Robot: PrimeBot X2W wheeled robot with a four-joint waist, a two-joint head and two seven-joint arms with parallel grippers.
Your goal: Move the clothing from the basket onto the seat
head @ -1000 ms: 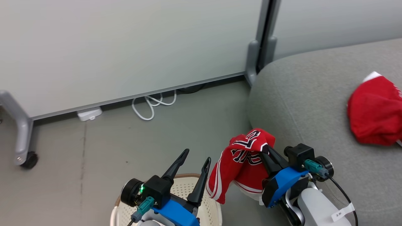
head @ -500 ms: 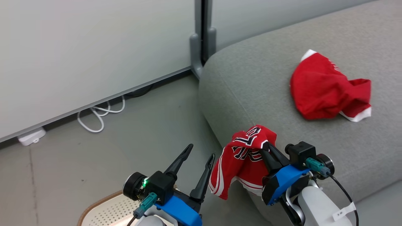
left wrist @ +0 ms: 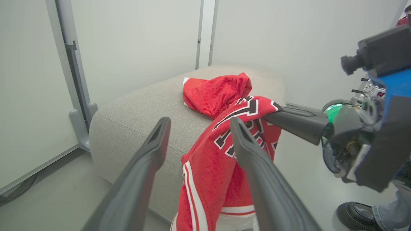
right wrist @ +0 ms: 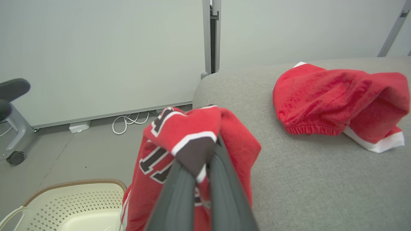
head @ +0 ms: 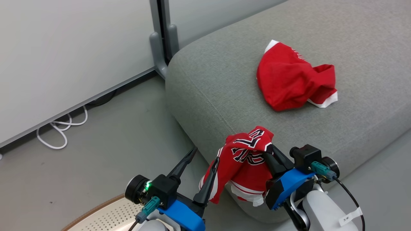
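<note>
My right gripper point(head: 269, 150) is shut on the lettered red garment point(head: 244, 160), which hangs from its fingertips over the near edge of the grey seat point(head: 224, 80). The right wrist view shows the same pinch on the lettered garment point(right wrist: 179, 141). A plain red garment point(head: 292, 80) with white trim lies crumpled on the seat further back. My left gripper point(head: 206, 154) stands open and empty just left of the hanging cloth. The cream basket point(head: 106, 216) with its brown rim sits on the floor at the lower left, and its inside point(right wrist: 77, 208) looks bare.
Grey partition panels point(head: 64, 48) stand behind, with a post foot point(head: 157, 51) against the seat's corner. A white cable point(head: 61, 128) loops on the floor by the panel. A person's shoe point(left wrist: 356, 215) shows at the left wrist view's lower right. A panel caster point(right wrist: 14, 157) stands far left.
The head camera has swung right, so seat and plain garment sit further left in view and the basket has slid toward the bottom corner. Both grippers keep their states, the right still holding the lettered garment.
</note>
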